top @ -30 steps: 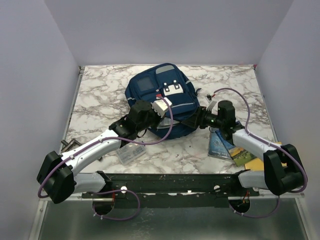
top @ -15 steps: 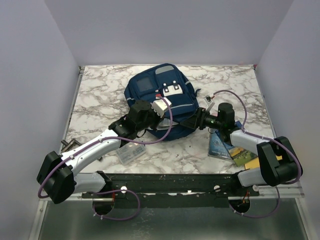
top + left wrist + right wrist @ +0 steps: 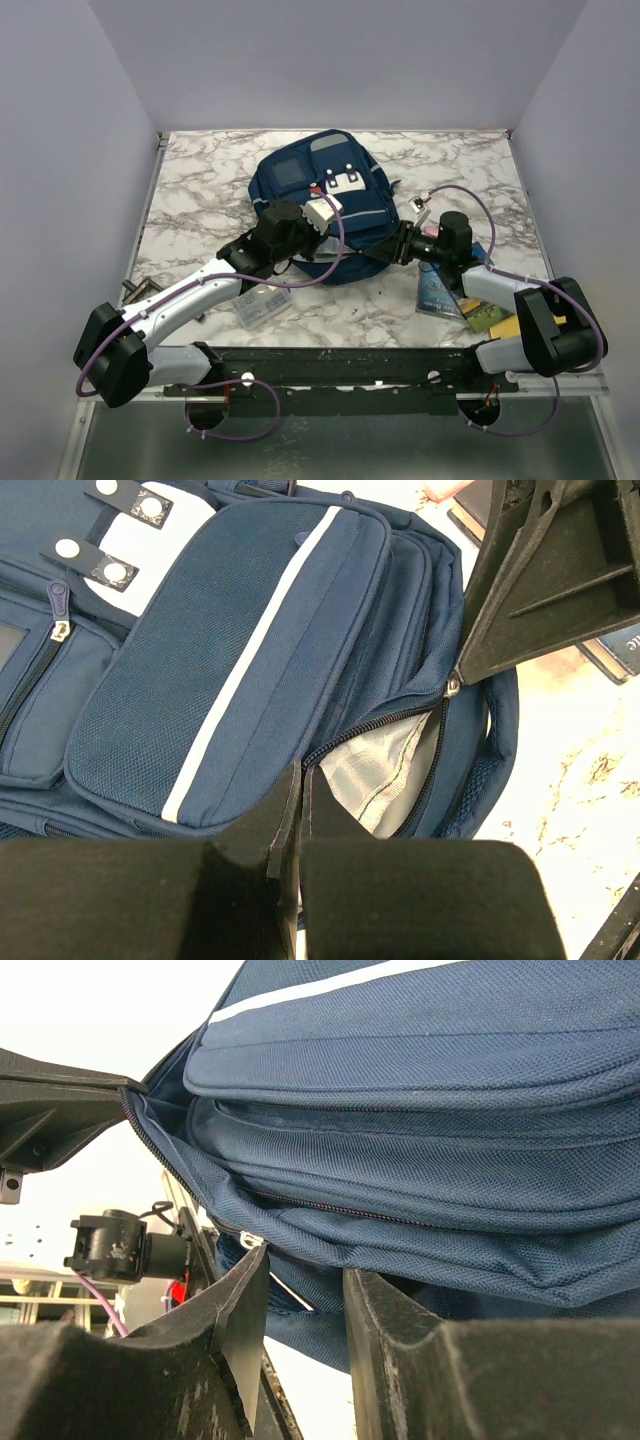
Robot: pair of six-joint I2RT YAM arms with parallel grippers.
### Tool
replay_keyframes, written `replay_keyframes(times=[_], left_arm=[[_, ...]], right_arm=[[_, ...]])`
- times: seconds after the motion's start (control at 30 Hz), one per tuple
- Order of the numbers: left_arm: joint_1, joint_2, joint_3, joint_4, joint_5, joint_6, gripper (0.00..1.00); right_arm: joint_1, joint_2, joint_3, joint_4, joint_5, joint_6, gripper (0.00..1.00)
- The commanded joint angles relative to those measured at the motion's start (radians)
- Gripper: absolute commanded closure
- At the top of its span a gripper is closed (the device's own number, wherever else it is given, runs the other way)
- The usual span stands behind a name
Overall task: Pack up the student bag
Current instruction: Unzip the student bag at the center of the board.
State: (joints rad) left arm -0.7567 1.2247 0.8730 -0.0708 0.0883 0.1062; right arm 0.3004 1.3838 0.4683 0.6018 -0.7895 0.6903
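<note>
The navy student bag [image 3: 325, 195] lies at the middle of the table, front pocket with its white stripe [image 3: 240, 650] up. Its main zipper is partly undone, showing grey lining [image 3: 385, 770]. My left gripper [image 3: 318, 243] sits at the bag's near edge, shut [image 3: 300, 780] on the fabric edge beside the zipper gap and holding it up. My right gripper [image 3: 385, 250] comes in low from the right, jaws a little apart [image 3: 305, 1280], with the bag's lower fabric [image 3: 300, 1305] between the fingers. A metal zipper pull [image 3: 250, 1240] touches its left fingertip.
A small clear plastic box [image 3: 261, 306] lies near the left arm. Books [image 3: 440, 285] and a yellow-green booklet [image 3: 490, 312] lie under the right arm; a dark book corner [image 3: 615, 655] shows beside the bag.
My right gripper has slid left, up against the bag's near right edge, and its jaws have narrowed. The left gripper has stayed shut in place.
</note>
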Motion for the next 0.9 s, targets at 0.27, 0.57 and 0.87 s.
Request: replay_keyframes(times=[0.27, 0.57, 0.87], left_arm=[[-0.006, 0.002, 0.055, 0.078, 0.062, -0.023, 1.00], [-0.006, 0.013, 0.057, 0.078, 0.067, -0.025, 1.00], [-0.006, 0.013, 0.058, 0.077, 0.068, -0.026, 1.00]], right_arm=[[0.009, -0.055, -0.022, 0.007, -0.121, -0.058, 0.66], [0.011, -0.049, -0.005, -0.016, -0.111, -0.084, 0.64], [0.022, -0.052, 0.031, -0.150, -0.022, -0.167, 0.62]])
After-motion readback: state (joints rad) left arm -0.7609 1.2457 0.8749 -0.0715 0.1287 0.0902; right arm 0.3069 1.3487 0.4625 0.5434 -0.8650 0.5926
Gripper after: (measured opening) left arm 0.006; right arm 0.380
